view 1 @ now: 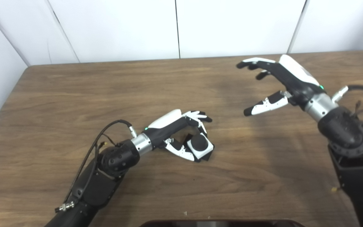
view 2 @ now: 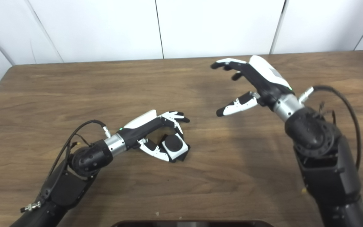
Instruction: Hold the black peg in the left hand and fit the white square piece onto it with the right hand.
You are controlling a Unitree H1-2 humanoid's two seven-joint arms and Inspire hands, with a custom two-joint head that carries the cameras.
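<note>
Left eye view: my left hand (view 1: 181,132) is clamped on the black peg (view 1: 199,142), white square piece (view 1: 204,150) already seated around it, low on the table (view 1: 58,94). Right eye view: my right hand (view 2: 257,82) hangs empty, fingers spread, well right of the peg; fit looks done, next just verify seating.

Matt wood-grain table (view 1: 74,94), glossy plastic left hand (view 1: 181,132)

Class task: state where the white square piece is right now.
The white square piece sits on the black peg, within the left hand, left of table centre.
</note>
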